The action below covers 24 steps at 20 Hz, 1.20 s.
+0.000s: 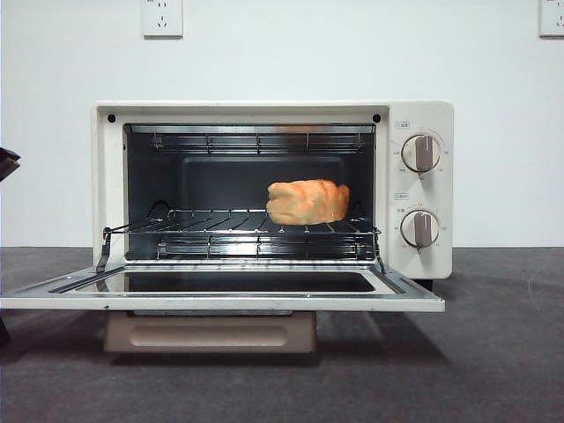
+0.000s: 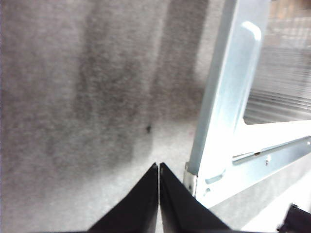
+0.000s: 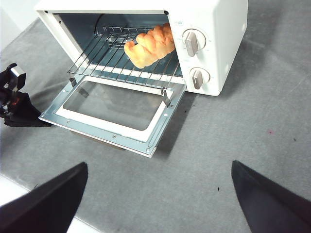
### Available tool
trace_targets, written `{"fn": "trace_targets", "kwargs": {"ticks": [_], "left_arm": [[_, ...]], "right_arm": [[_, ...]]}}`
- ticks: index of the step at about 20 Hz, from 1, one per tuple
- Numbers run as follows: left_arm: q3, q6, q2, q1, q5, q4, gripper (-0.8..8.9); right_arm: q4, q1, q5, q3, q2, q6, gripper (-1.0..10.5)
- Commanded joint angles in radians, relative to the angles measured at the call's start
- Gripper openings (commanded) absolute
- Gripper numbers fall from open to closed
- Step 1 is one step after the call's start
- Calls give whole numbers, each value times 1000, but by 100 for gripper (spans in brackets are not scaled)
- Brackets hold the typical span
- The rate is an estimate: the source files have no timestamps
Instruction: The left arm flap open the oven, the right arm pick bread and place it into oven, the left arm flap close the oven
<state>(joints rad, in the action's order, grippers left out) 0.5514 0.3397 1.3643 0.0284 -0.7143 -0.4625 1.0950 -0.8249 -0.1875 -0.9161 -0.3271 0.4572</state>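
- Bread [image 1: 307,202] sits on the wire rack [image 1: 238,231] inside the oven [image 1: 423,115], toward the knob side, upright, near the rack's back half. Placement step looks done; only the door close seems left.
- Door [image 1: 220,295] hangs fully open, flat, w/ handle [image 1: 210,333] underneath, facing the table [image 1: 493,352].
- Left gripper [image 2: 159,194]: jaws pressed together, nothing between them. It's low over the table, just beside the door's outer corner [image 2: 204,179], not touching as far as I can tell.
- Right gripper [image 3: 160,194]: jaws spread wide, empty, pulled back well clear of the oven front.
- Risk 1: left tip has to get under the door edge to flip it up. Door lies close to the table, so the tip could scrape the mat or jam against the hinge-side bracket instead of catching the edge.
- Risk 2: pushing at one corner only → door may twist or slip off the tip partway and drop back open w/ a bang.
- Risk 3: oven is light-looking on short feet; a sideways shove prob slides the whole box rather than swinging the door.
- Risk 4: rack looks slid forward w/ the door linkage; should retract on closing, but a jolt could roll the bread.
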Motion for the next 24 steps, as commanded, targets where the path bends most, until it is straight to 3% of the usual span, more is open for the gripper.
{"fn": "trace_targets", "kwargs": {"ticks": [1,17,21,24], "left_arm": [[5,-2,16,5,-57,16,8],[131,26,14,3,-124,15,7],[207,71,14,4,-124,40,7],[250,160,14,4,-124,129,7]], "right_arm": [[-11,-10,-5,-15,-3,5,473],[-71,-10,0,-15,-3,40,473],[-71,-10,0,-15,-3,52,473],[-83,-10,-1,-15,-3,55,473]]}}
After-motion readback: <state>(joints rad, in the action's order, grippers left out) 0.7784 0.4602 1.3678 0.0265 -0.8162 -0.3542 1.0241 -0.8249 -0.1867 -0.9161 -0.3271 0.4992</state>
